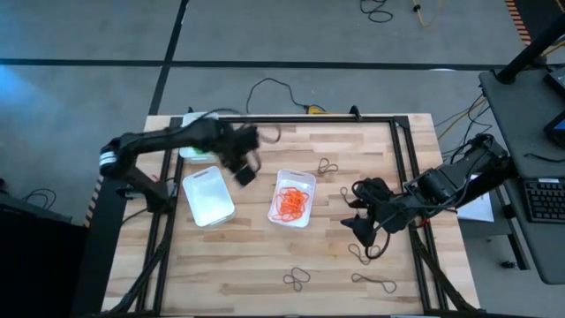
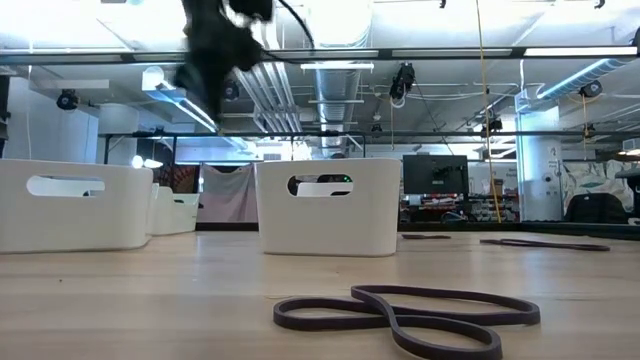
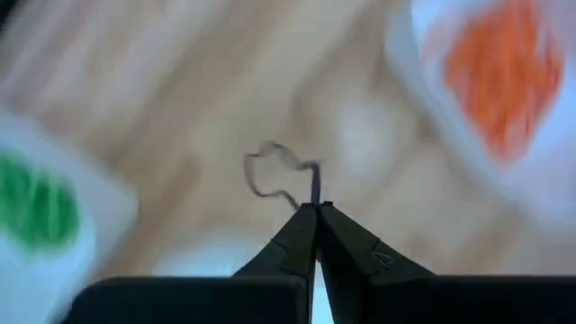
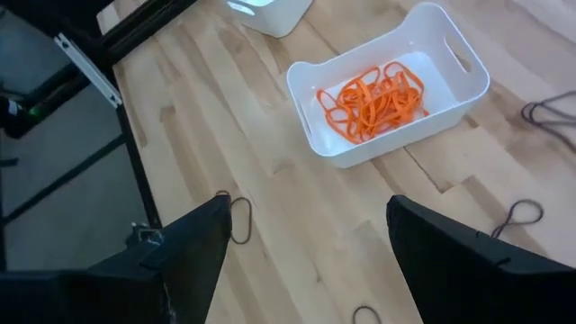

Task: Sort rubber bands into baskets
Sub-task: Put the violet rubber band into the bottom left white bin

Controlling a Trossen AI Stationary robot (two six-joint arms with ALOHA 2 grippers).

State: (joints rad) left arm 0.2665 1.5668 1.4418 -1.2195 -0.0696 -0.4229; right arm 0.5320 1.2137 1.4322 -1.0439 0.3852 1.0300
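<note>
My left gripper is up in the air between the empty white tray and the tray of orange bands. It is shut on a dark rubber band. A third tray with green bands lies partly under the left arm. My right gripper is open and empty over the table's right part, and its wrist view shows the orange tray. Loose dark bands lie flat on the wood. My left gripper pinches the dark band by one short stretch of its loop between its two fingertips. The fingers point down from above. The band hangs below the tips as a slack, crumpled loop, clear of the table and trays.
More dark bands lie at the front right and by my right gripper. A dark frame runs along the table's back and sides. In the low view a dark band lies near the camera.
</note>
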